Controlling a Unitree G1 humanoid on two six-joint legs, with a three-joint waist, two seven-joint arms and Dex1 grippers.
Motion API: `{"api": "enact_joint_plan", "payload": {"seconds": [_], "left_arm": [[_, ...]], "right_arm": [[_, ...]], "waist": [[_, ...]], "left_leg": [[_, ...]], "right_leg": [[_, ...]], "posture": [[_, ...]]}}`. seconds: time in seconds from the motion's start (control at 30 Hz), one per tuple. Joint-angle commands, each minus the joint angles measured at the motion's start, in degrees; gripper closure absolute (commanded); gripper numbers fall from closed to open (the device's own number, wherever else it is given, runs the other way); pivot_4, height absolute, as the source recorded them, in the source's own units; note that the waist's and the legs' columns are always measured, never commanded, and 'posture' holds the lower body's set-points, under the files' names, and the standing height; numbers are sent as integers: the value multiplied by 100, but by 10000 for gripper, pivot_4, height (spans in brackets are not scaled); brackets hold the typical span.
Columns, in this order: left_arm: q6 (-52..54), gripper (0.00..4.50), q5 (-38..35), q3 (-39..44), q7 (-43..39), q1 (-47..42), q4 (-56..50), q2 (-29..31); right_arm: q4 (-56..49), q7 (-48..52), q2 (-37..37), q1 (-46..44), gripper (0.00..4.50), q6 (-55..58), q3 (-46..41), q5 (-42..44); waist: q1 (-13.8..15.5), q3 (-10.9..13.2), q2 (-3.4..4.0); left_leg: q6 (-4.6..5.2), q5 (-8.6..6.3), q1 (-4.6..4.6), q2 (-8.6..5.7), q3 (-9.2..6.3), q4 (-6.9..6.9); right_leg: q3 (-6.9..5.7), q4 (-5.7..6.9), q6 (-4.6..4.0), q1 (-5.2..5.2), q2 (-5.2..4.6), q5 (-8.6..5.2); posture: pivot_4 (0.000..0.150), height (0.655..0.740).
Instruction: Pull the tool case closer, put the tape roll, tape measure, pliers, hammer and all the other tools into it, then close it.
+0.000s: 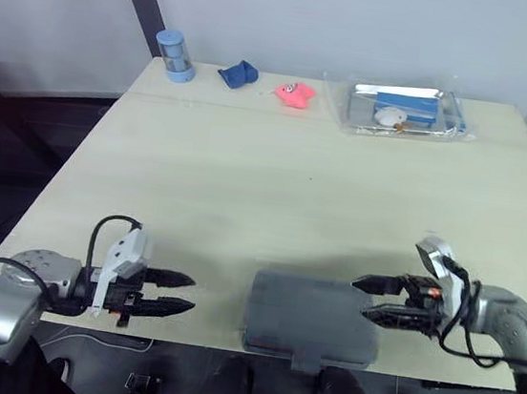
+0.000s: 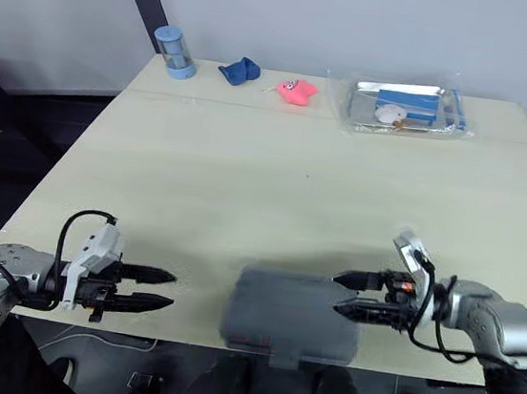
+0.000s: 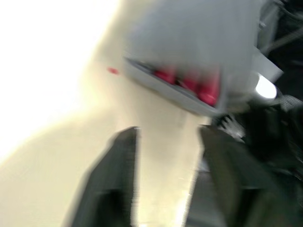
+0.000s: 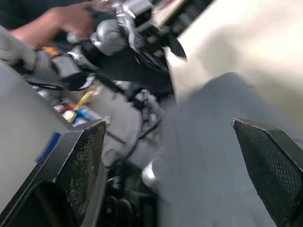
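Observation:
A dark grey tool case (image 1: 311,318) lies nearly shut at the table's front edge, its latch tab hanging over the edge. My right gripper (image 1: 360,299) is open at the case's right end, fingertips over its lid, one finger above the other. My left gripper (image 1: 192,295) is open above the table a short gap left of the case, pointing at it. In the left wrist view the case (image 3: 189,56) shows red things inside, ahead of the open fingers (image 3: 118,179). In the right wrist view the grey lid (image 4: 222,156) lies between the two wide-spread pads (image 4: 85,156).
Along the table's far edge stand a blue cylinder (image 1: 175,55), a blue cloth (image 1: 238,74), a pink object (image 1: 295,94) and a clear tray in plastic (image 1: 360,118) holding a blue item. A person's hand (image 4: 61,19) shows beyond the table in the right wrist view.

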Motion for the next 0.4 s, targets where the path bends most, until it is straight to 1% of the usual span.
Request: {"api": "enact_joint_plan", "payload": {"seconds": [0.03, 0.07, 0.13, 0.23, 0.3, 0.4], "left_arm": [[-168, 5445, -148, 439, 262, -24, -42, -207], [-209, 398, -118, 515, 383, -23, -81, -268], [-315, 398, 19, 602, 642, -3, -160, -366], [-127, 398, -54, 702, 946, -45, -145, -463], [-169, 398, -137, 762, 965, -96, -46, -504], [-289, 398, -30, 765, 883, -68, -19, -440]], "right_arm": [[-605, -279, -118, 706, 0, -930, -837, -63], [-655, -326, -113, 963, 0, -1389, -1029, -251], [-608, -415, -57, 1349, 0, -2414, -1325, -699], [-188, -499, -145, 1685, 0, -3563, -1756, -1191], [139, -441, -69, 1721, 0, -4298, -1991, -1267], [629, -239, -110, 1816, 0, -4899, -2118, -1278]], "waist": [[5, 3, -5], [6, 4, -6], [2, 4, -9], [-10, 5, -11], [-10, 7, -13], [-13, 7, -14]], "left_leg": [[0, 0, 1, 0, 1, 0], [0, 0, 1, 0, 1, 1], [0, 0, 3, 0, 2, 1], [0, 0, 8, 2, 5, 0], [0, 0, 11, 1, 8, 1], [-1, 0, 13, 2, 9, 0]], "right_leg": [[1, -2, 0, 1, -1, 0], [0, -3, 0, 1, 0, 0], [1, -2, 1, 3, 0, 0], [5, -2, 1, 6, 0, 1], [7, -3, 1, 10, 0, 1], [8, -2, 1, 11, 1, 1]], "posture": [[1500, 7400], [1500, 7400], [1500, 7400], [1500, 7400], [1500, 7400], [1500, 7400]]}}
